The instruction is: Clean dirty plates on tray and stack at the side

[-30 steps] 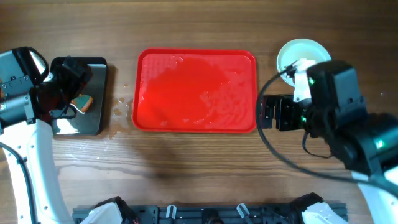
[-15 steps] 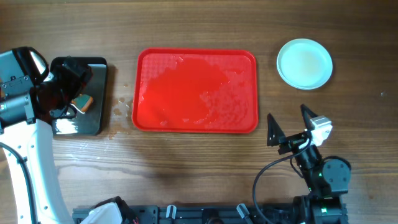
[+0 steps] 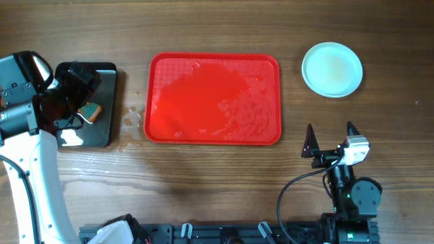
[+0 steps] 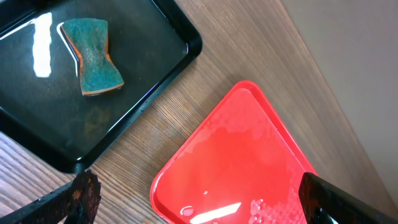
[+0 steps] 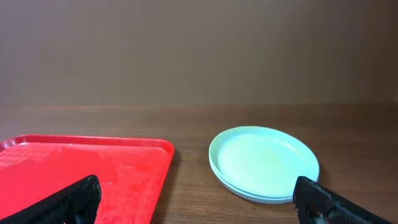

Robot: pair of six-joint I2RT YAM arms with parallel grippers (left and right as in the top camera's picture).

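Note:
The red tray lies mid-table with a wet sheen and no plates on it; it also shows in the left wrist view and the right wrist view. The pale mint plates sit stacked right of the tray, also in the right wrist view. My right gripper is open and empty, low at the front right, apart from the stack. My left gripper hovers over the black tray, open and empty; its fingertips frame the red tray's corner.
A glossy black tray at the left holds a teal and orange sponge. Small water drops lie on the wood between the two trays. A dark rail runs along the table's front edge.
My right arm has pulled back from beside the plate stack to the front right of the table, uncovering the stack. The left arm has not moved.

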